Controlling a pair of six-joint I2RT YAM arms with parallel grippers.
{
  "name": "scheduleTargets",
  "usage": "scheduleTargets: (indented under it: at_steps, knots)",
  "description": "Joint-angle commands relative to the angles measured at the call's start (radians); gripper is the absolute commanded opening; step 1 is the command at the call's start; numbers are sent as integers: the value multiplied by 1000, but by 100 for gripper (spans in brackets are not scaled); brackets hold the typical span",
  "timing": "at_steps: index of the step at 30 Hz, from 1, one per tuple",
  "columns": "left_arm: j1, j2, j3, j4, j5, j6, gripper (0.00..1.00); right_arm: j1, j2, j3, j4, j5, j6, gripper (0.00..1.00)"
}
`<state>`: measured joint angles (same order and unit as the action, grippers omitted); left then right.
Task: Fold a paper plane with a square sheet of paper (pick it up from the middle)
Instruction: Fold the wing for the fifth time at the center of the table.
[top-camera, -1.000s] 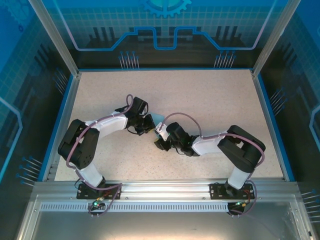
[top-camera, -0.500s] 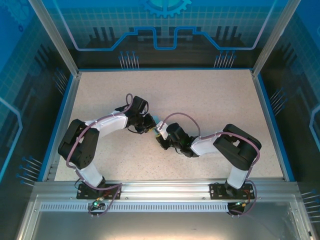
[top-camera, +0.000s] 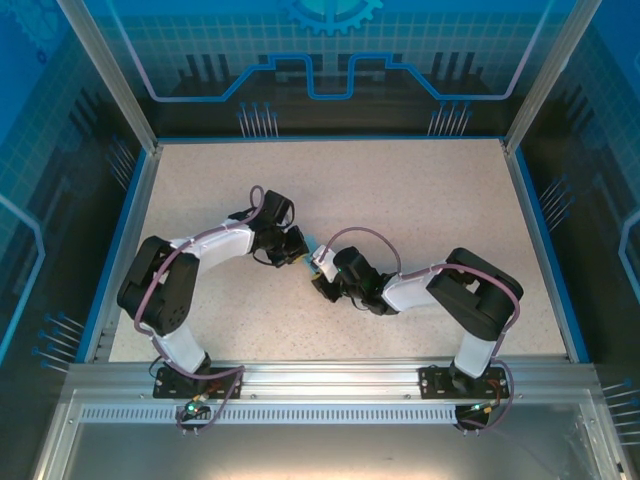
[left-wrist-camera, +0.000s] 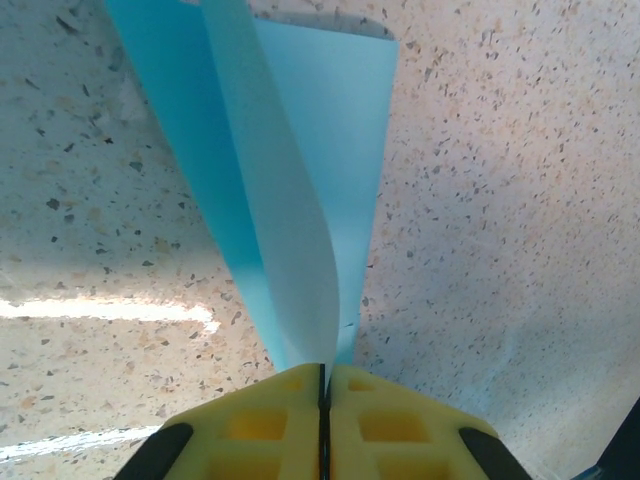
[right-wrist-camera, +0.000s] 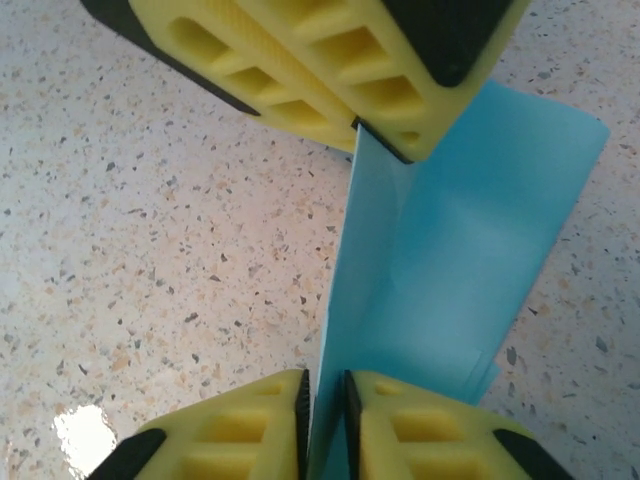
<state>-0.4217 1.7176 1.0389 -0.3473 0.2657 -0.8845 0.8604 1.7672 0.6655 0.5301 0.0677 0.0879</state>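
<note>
1. Step (my read): mid-fold. The thin pale cyan-blue paper sheet (left-wrist-camera: 300, 180) is already creased and not yet a finished dart. One flap stands up and curls off the speckled beige surface (top-camera: 420, 190).
2. Sheet loc: top cam puts it approx at surface centre, a hair toward 9 o'clock, between the two claws. Most of it is covered by the wrists there.
3. Left claw (left-wrist-camera: 322, 372): fingers pressed together, pinching the sheet's narrow end. In its own cam the sheet fans out toward 12 o'clock.
4. Right claw (right-wrist-camera: 325, 385): fingers nearly together w/ the sheet's edge in the thin gap, so it looks like a pinch on the sheet. In its cam the left claw sits at 12 o'clock and its own fingers at 6, w/ the sheet spanning between.
5. Pose: left arm is based at 7 o'clock, elbow folded out toward 9, forearm running toward 3. Right arm is based at 5 o'clock, elbow out toward 3, forearm running toward 9-10. Both wrists are low and the claws nearly tip to tip.
6. Next move needs: one claw as anchor while the other lets go or sweeps the raised flap down onto the surface, then presses along the crease.
7. Both arms must move in sync w/ low tension. Thin paper held at both ends will prob tear or buckle if they pull apart.
</note>
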Motion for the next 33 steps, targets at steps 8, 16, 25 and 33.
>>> scheduleTargets:
  at_steps: [8, 16, 25, 33]
  knots:
    - [4, 3, 6, -37, 21, 7, 10, -13, 6, 47, -7, 51, 9, 30]
    - [3, -2, 9, -44, 21, 5, 10, -16, 22, 78, -14, 53, -2, 27]
    - [26, -44, 30, -62, 4, 22, 30, -72, 28, 42, 1, -72, 102, 8]
    - [89, -107, 6, -68, -29, 41, 53, -160, 58, 79, -18, -306, 258, 0]
